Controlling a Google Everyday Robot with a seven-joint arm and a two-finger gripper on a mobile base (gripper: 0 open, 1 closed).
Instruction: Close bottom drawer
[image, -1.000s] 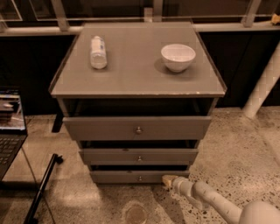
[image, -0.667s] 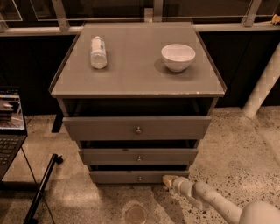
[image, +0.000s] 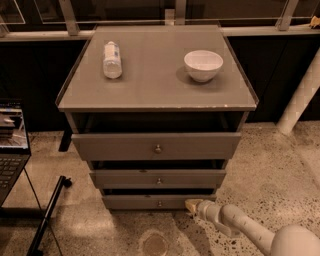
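The grey cabinet (image: 150, 95) stands in the middle of the camera view with three drawers, each pulled out a little. The bottom drawer (image: 140, 202) is the lowest, with a slim grey front and a small round knob (image: 159, 203) at its centre. My gripper (image: 192, 205) is at the end of the white arm that comes in from the lower right. Its tip sits low near the floor, at the right end of the bottom drawer's front, right of the knob. It looks to be touching or almost touching the front.
A plastic bottle (image: 112, 59) lies on the cabinet top and a white bowl (image: 203, 65) stands there. A laptop (image: 11, 145) on a stand is at the left, with a black stand leg (image: 47, 217) on the floor. A white pole (image: 301, 97) leans at the right.
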